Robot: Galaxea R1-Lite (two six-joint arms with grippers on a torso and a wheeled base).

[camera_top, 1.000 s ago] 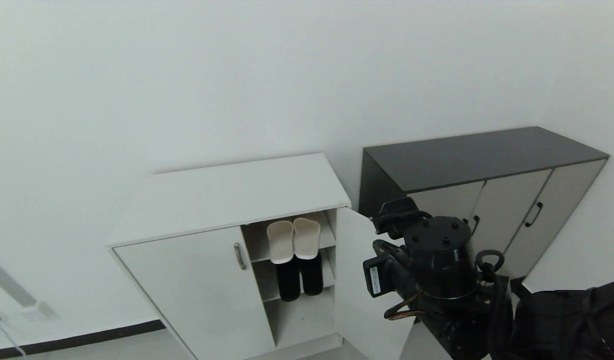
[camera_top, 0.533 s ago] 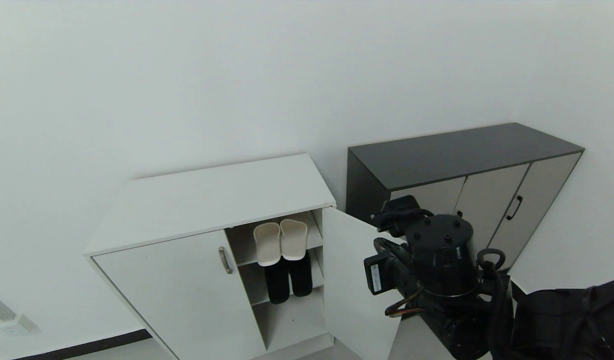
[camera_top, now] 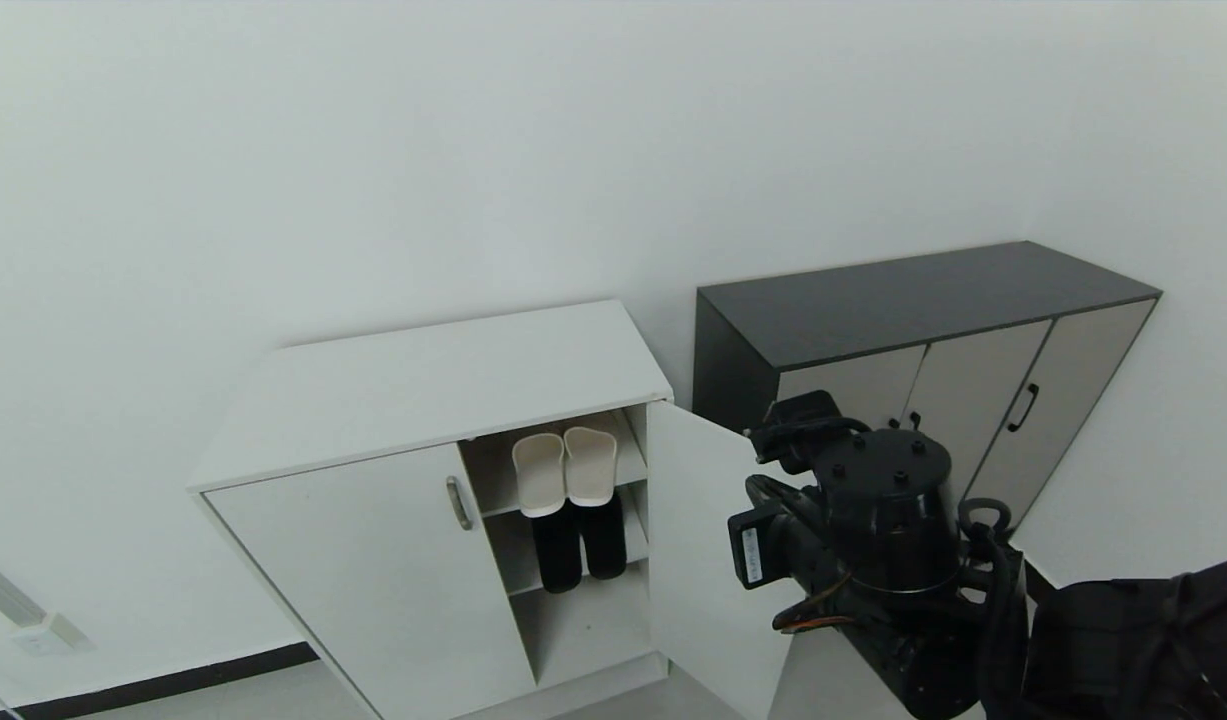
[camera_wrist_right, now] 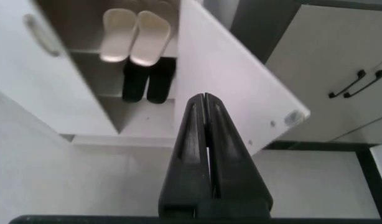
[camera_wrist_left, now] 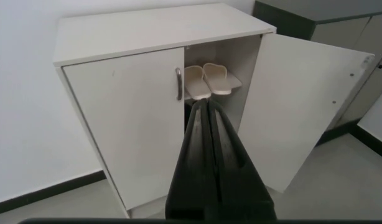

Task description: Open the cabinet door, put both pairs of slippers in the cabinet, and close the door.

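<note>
The white cabinet (camera_top: pixel 443 380) stands against the wall with its right door (camera_top: pixel 708 550) swung open and its left door (camera_top: pixel 373 580) closed. A cream pair of slippers (camera_top: pixel 565 468) lies on the upper shelf, toes outward. A black pair (camera_top: pixel 579 545) sits on the shelf below. My left gripper (camera_wrist_left: pixel 203 102) is shut and empty, out in front of the cabinet opening, with the cream slippers (camera_wrist_left: pixel 213 79) just beyond its tip. My right gripper (camera_wrist_right: pixel 205 98) is shut and empty, above the floor near the open door (camera_wrist_right: pixel 241 87), apart from it.
A dark-topped cabinet (camera_top: pixel 923 300) with grey doors and black handles (camera_wrist_right: pixel 356 84) stands right beside the white one, behind the open door. The closed left door carries a metal handle (camera_top: pixel 458 503). Grey floor (camera_wrist_right: pixel 66 180) lies in front.
The head camera has swung sideways, so the whole picture shifted. The cabinet, door and slippers themselves look unchanged.
</note>
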